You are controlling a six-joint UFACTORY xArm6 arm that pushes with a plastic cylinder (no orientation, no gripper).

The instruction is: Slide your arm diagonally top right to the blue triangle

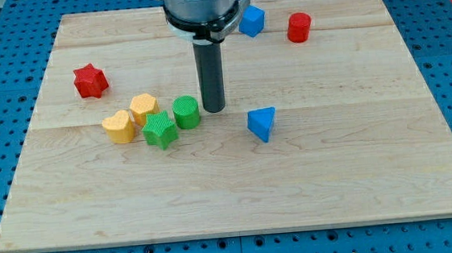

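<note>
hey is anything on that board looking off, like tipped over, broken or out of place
Nothing stands out. The blocks all sit flat on the wooden board, none visibly damaged. My tip rests just right of the green cylinder, with the blue triangle further to the view's right. The yellow blocks and green star simply cluster together.

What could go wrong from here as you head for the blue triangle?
My tip stands just right of the green cylinder block; any leftward drift could nudge it into the green star block. The blue triangular block lies right of my tip and slightly lower; overshooting could push it away.
</note>
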